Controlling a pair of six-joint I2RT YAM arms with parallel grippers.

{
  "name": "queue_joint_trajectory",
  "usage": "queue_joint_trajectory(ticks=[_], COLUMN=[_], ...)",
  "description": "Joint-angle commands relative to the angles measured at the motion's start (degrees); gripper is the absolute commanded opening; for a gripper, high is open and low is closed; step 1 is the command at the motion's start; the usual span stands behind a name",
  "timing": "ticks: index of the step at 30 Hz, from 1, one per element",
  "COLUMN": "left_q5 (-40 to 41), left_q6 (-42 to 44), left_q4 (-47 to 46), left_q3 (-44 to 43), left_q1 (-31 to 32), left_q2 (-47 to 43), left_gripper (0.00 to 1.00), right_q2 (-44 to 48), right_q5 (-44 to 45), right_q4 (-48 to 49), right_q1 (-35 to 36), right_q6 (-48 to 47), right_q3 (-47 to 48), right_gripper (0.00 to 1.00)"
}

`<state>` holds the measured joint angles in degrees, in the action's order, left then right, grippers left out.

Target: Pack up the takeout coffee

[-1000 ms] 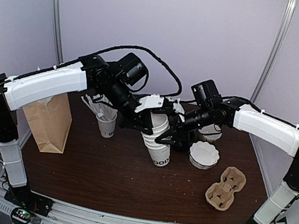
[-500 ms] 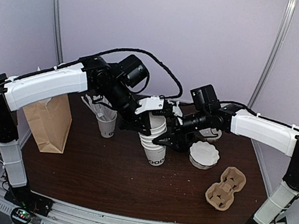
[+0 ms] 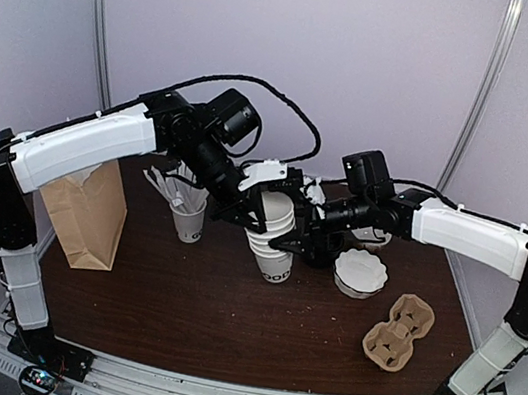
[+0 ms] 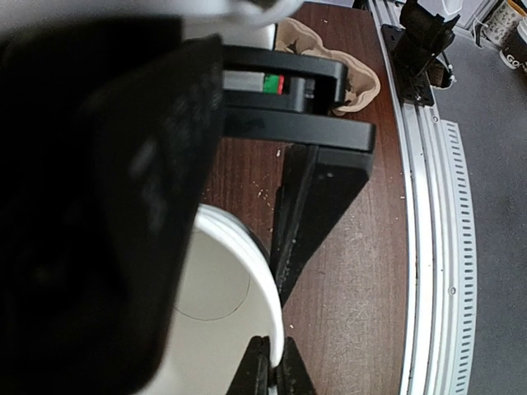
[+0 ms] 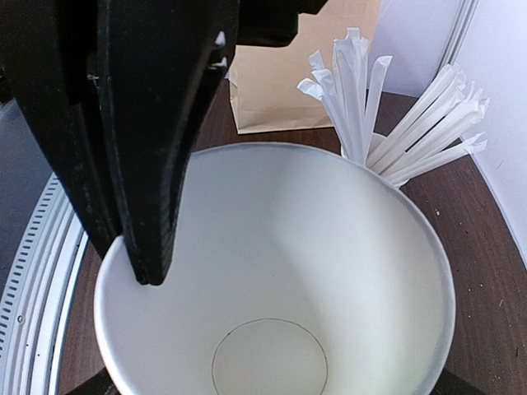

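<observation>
Straw cup (image 3: 189, 221) close beside stack (image 3: 276, 260) and top cup (image 5: 329, 247) (bag (image 3: 89, 214), carrier (image 3: 399, 332) farther)

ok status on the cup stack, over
Left gripper shut on rim of top paper cup. Right gripper straddling nested cup stack, grip unclear. Straw cup beside, apart from stack.
</observation>
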<state>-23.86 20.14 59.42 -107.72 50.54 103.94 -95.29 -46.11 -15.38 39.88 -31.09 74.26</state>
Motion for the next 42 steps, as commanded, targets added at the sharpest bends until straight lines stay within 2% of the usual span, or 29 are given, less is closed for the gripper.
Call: queue_joint_trajectory(ticks=[1,4,9,12,16,18,23,24,26,27,31,36,42], left_q5=[-3.8,-0.5,10.9,7.2,1.1,-0.2,0.4,0.0,-3.2,-4.2,-0.2,1.6,5.7], left_q6=[-8.0,-8.4,-8.0,-10.0,-10.9,-10.6,-8.5,-8.2,-7.0,-5.5,-3.1,-2.1,0.5], left_q4=[-4.9,-5.2,-9.6,-10.2,-5.5,-3.3,-2.4,-2.5,-2.8,-3.0,-11.4,-22.5,-24.4], left_q3=[-6.5,-7.9,-5.2,-4.1,-6.9,-8.4,-7.6,-7.3,-6.4,-5.5,3.8,16.4,18.7], left_q1=[-4.0,-4.2,-2.1,-1.9,-2.2,-2.2,-2.1,-2.1,-2.0,-1.5,1.4,1.6,1.7], left_q2=[-0.1,0.1,-2.8,-5.1,-4.6,-3.3,-1.9,-2.0,-2.3,-2.8,-7.4,-12.8,-11.4], left_gripper=[0.00,0.00,0.00,0.00,0.01,0.12,0.21,0.26,0.48,0.50,0.51,0.47,0.50], right_q2=[-0.4,-0.5,-2.5,-3.1,-1.3,-0.3,1.2,1.4,1.4,1.2,0.9,1.5,2.4], right_q5=[7.7,6.8,0.8,1.6,7.9,8.6,6.5,6.2,5.4,4.8,1.6,-0.4,-1.5], right_q4=[-7.6,-7.8,-7.3,-9.4,-7.1,-5.7,-6.7,-6.8,-6.9,-6.9,-5.8,-6.2,-7.7], right_q1=[-0.2,-0.3,-1.4,-1.4,-1.2,-1.2,-1.1,-1.1,-1.2,-1.2,-1.5,-1.7,-1.6], right_q6=[-6.0,-4.5,5.3,1.8,-5.3,-5.2,-3.1,-2.6,-1.0,-0.1,4.3,6.7,7.3], right_q3=[-4.3,-4.4,-2.2,-2.1,-5.4,-6.3,-5.1,-4.8,-4.3,-4.0,-3.5,-1.9,-0.2], right_gripper=[0.73,0.73,0.73,0.73,0.72,0.72,0.72,0.72,0.73,0.73,0.73,0.73,0.72])
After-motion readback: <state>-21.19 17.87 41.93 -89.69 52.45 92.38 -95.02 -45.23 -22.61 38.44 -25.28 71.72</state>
